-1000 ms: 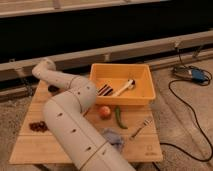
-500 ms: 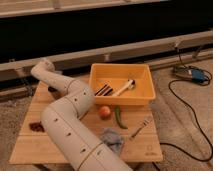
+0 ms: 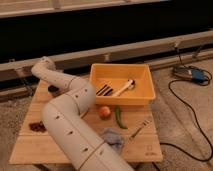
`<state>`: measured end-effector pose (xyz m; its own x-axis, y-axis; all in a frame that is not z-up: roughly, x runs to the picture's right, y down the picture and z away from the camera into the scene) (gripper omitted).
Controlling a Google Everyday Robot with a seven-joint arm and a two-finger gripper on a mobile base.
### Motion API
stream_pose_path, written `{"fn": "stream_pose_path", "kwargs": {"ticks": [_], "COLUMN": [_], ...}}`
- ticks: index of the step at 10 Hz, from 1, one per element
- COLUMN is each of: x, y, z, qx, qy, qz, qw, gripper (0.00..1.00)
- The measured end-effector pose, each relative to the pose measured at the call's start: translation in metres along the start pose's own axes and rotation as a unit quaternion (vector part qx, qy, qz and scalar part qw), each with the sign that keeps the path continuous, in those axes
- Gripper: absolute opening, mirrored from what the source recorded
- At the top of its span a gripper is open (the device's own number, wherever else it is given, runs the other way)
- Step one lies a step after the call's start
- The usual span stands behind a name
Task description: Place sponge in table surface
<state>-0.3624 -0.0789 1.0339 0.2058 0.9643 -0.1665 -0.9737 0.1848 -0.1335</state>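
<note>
1. One pincer (image 3: 55,90) is out of sight, tucked behind the white arm (image 3: 70,125). It is nearly shut, but whether it has hold of anything cannot be told.
2. One long run of the arm climbs from the near edge of the view up and left to an elbow by the table's far left corner, then bends back down toward the pincer.
3. No shape in view can be told for certain as the sponge. The arm hides the spot at the pincer, so the sponge's place, its long axis and which way it points cannot be told.
4. Just right of the arm, a yellow bin (image 3: 130,100) stands on the far half of the table. Inside lie a dark striped object (image 3: 105,90) and a pale utensil (image 3: 123,87), the utensil set diagonally.
5. Before the bin sit a round orange fruit (image 3: 104,112) and, just beside it, a green pepper (image 3: 119,117) lying roughly near-to-far.
6. Nearer the front right lies a fork (image 3: 139,129), diagonal; a blue-grey cloth (image 3: 112,138) lies beside the arm.
7. Left of the arm is a small dark red cluster (image 3: 37,126).
8. Well apart, on the floor at right, rests a blue device (image 3: 192,75).
</note>
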Motion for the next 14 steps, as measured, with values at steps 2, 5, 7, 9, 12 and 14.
{"fn": "stream_pose_path", "kwargs": {"ticks": [2, 5, 7, 9, 12, 14], "x": [-0.009, -0.025, -0.038, -0.047, -0.053, -0.044], "y": [-0.003, -0.011, -0.014, -0.016, -0.015, -0.011], "z": [-0.021, -0.067, -0.103, -0.151, -0.224, -0.267], "qx": [-0.007, -0.021, -0.031, -0.048, -0.075, -0.095], "qy": [-0.007, -0.023, -0.028, -0.027, -0.016, 0.001], "qz": [0.002, 0.006, 0.008, 0.005, 0.003, 0.003], "qw": [1.0, 0.9995, 0.9991, 0.9985, 0.997, 0.9954], "gripper": [0.0, 0.0, 0.0, 0.0, 0.0, 0.0]}}
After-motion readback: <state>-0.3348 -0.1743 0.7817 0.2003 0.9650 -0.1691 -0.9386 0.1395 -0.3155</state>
